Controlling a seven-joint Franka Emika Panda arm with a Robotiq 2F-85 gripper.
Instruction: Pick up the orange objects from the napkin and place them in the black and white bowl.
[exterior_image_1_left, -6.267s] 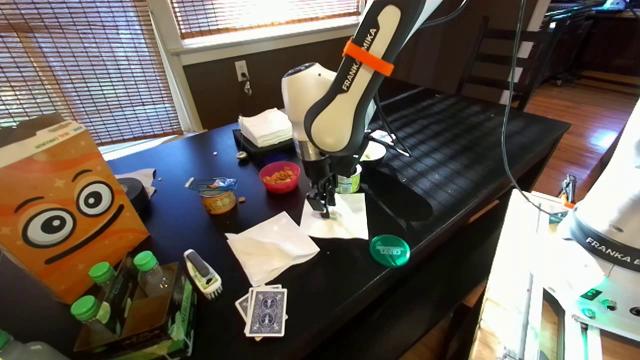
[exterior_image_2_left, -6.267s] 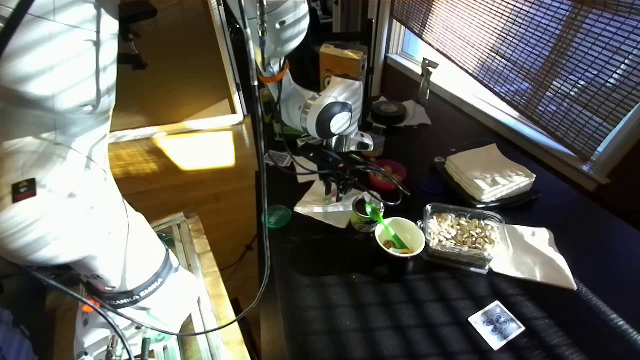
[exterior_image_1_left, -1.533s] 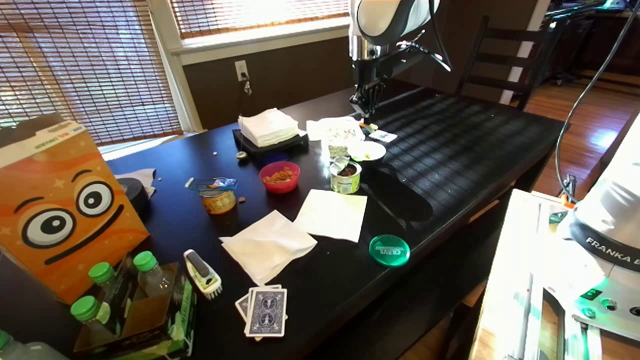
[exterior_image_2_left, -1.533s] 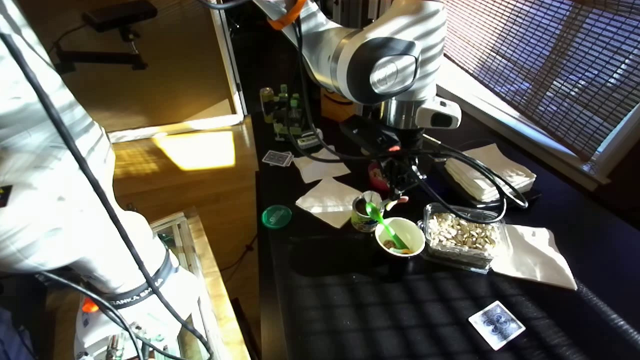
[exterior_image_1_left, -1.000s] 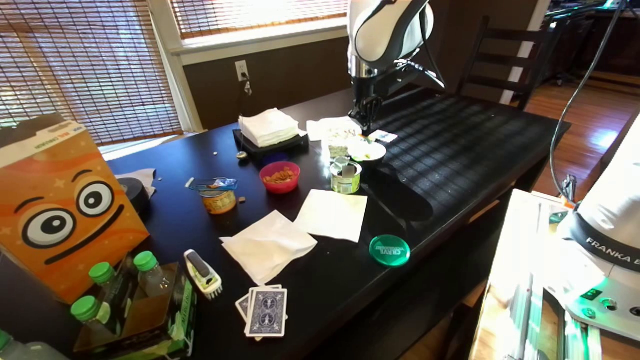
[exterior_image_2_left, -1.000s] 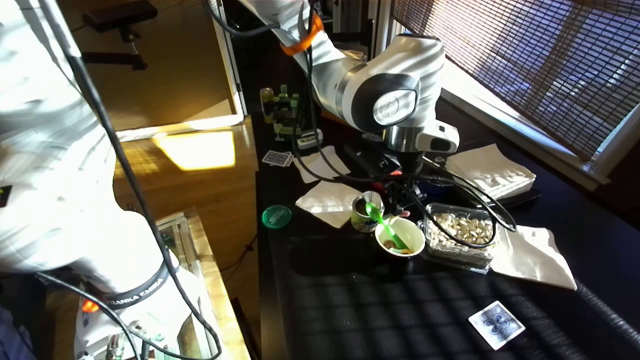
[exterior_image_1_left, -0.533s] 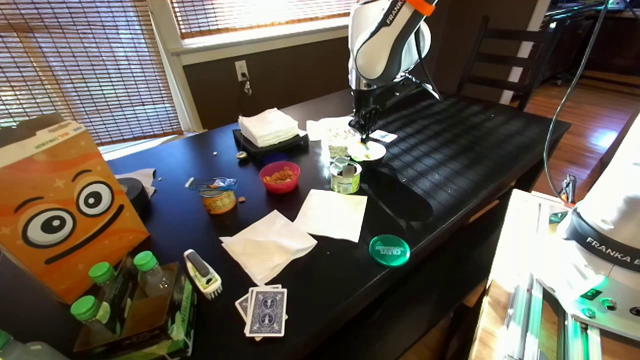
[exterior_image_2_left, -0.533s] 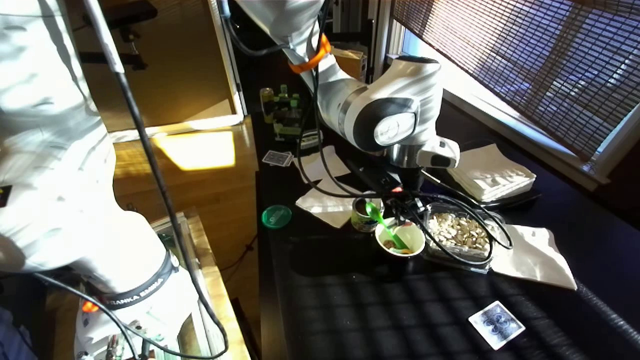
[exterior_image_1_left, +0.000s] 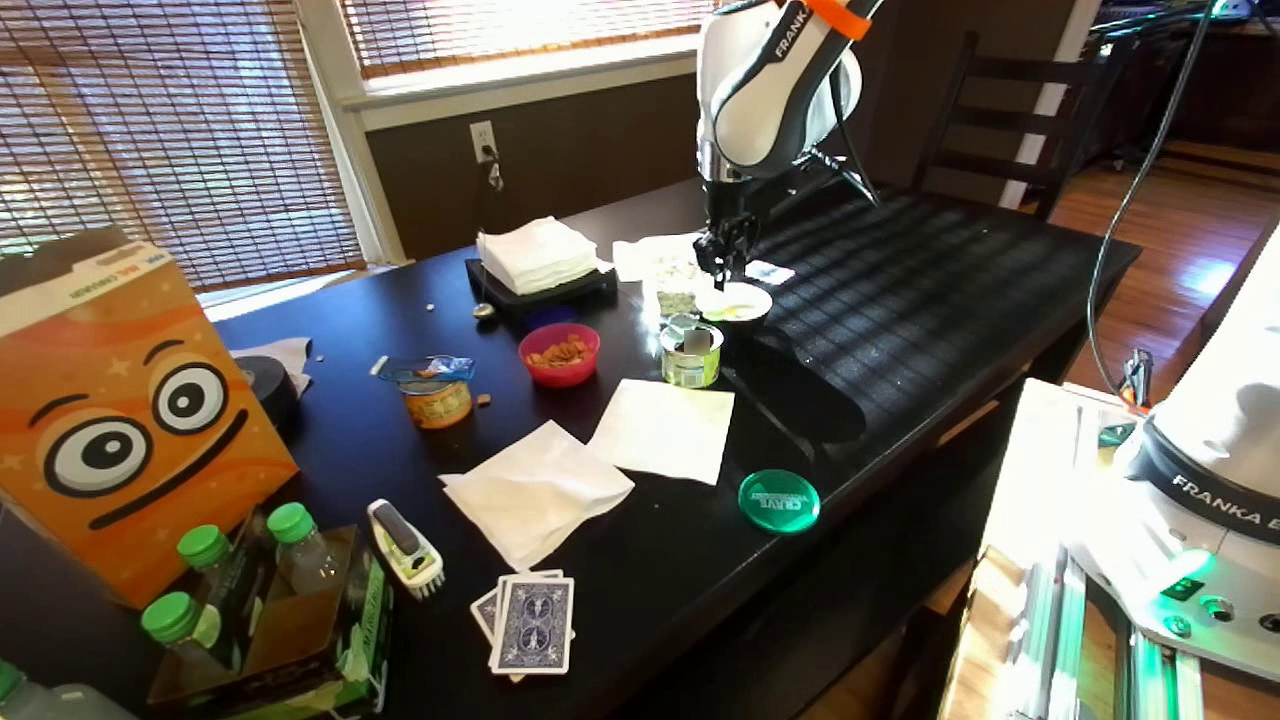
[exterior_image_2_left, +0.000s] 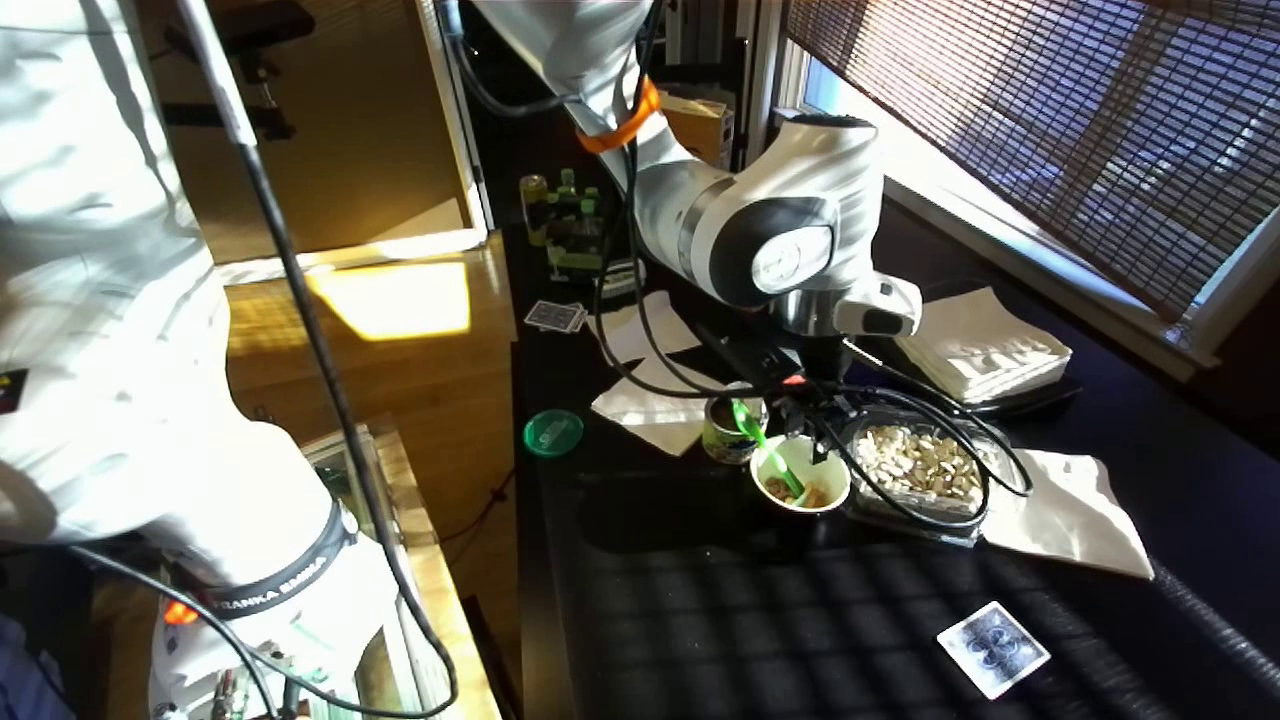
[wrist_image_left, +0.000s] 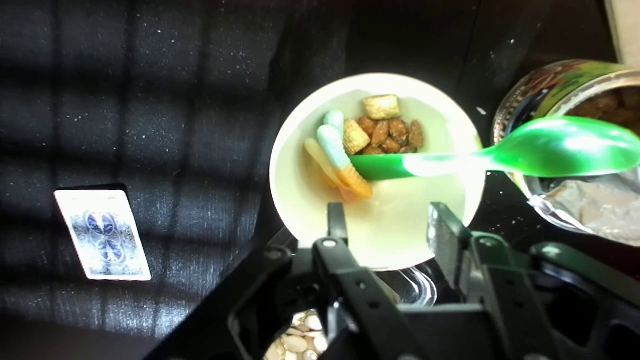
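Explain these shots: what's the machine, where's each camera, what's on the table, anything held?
The machine is a jointed robot arm, a Franka. Two views come from cameras outside it, looking across the dark table; the third, from its wrist, looks down past the black fingers. They stand apart at the pale bowl and hold nothing. Inside it lie partly orange gummy worms, nuts and the handle end of a green spoon. Also on the table: an open can, a flat cream napkin, a red bowl of snack pieces, playing cards and a green lid.
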